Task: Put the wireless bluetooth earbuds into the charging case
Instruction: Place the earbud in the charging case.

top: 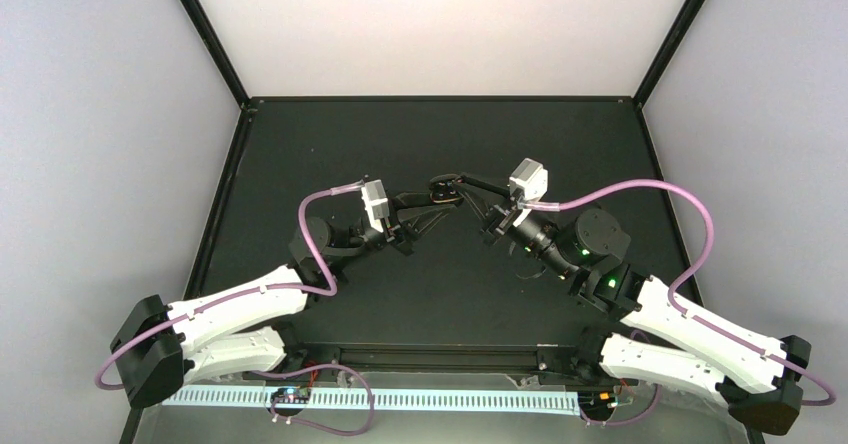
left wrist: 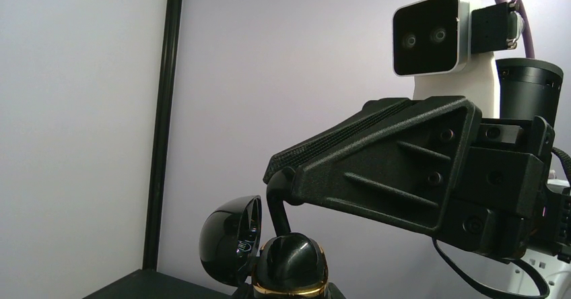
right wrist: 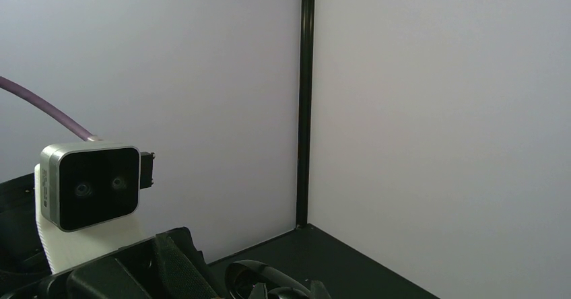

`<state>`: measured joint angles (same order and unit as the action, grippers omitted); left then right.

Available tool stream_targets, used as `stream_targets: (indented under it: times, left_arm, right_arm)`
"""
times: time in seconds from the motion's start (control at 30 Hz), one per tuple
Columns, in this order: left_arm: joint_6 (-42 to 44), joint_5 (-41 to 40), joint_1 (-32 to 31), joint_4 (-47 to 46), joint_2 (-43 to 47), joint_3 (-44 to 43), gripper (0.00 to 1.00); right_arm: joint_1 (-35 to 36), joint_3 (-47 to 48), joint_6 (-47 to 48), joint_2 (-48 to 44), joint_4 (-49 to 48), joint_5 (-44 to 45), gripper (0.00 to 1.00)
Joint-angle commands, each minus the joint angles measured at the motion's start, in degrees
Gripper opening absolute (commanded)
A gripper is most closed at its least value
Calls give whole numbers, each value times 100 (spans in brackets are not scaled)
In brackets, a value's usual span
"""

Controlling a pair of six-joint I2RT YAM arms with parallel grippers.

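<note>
Directly under your right tool [left wrist: 281, 206] sits the open charging case [left wrist: 291, 267], clamped in your left tool [top: 428, 207]. Right tool's pinched together.

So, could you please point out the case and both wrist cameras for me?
case [left wrist: 225, 242]: left wrist view, glossy outer shell of its open half.
right wrist camera [left wrist: 427, 33]: left wrist view, dark front face.
left wrist camera [right wrist: 91, 188]: right wrist view, dark front face.

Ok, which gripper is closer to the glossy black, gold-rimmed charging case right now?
Left. The left gripper is clamped on the glossy black, gold-rimmed charging case, holding its base. The right gripper reaches in from the opposite side, its fingertip at the case's open top.
</note>
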<state>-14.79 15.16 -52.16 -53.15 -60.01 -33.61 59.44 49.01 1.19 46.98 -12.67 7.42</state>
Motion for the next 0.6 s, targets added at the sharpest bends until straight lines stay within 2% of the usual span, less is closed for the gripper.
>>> stream_targets:
  times: [0.0,0.43,0.57]
  left_arm:
    - [-103,-32,-27,-137,84,-243,2]
    - [-57,-126,-22,-70,87,-320,2]
    - [-51,-127,-22,-70,79,-320,2]
  right_arm:
    - [32,-44,25,8,-90,55,1]
    - [33,-3,-41,31,137,-111,1]
    - [33,25,-61,12,187,-64,7]
